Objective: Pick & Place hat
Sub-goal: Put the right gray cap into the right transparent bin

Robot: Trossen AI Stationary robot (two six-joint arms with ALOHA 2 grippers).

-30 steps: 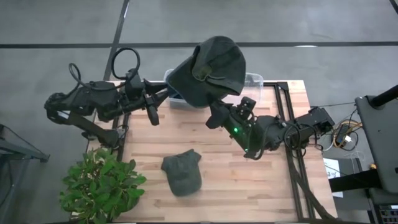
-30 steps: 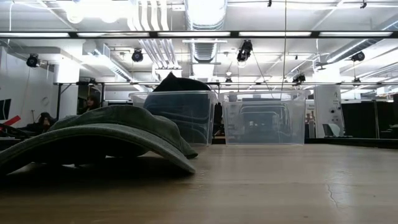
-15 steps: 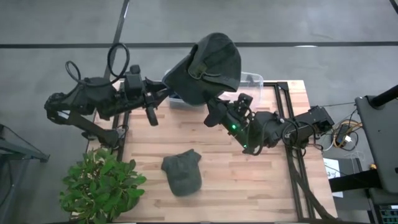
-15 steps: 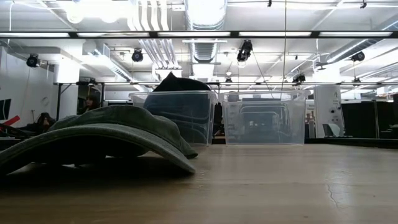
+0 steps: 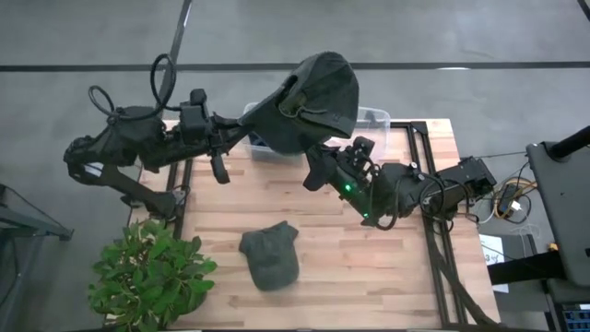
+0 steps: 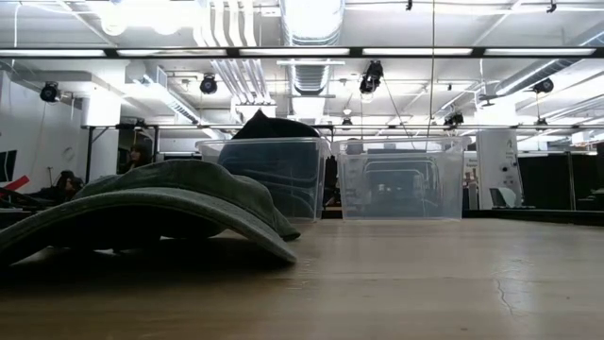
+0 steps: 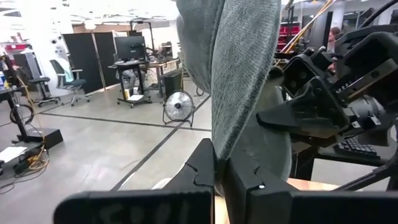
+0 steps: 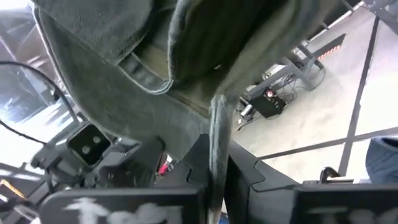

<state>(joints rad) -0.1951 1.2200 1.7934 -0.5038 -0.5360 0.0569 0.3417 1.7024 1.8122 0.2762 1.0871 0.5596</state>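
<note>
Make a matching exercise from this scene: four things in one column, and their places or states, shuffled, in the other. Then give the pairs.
Things:
1. raised hat
2. second hat
3. clear bins
4. potted plant

Places or states:
A. at the table's far edge
B. beside the table's near left corner
C. lying flat on the wood table
D. held up between the left end effector and right end effector

Pairs: 1-D, 2-C, 3-A, 4-B
</note>
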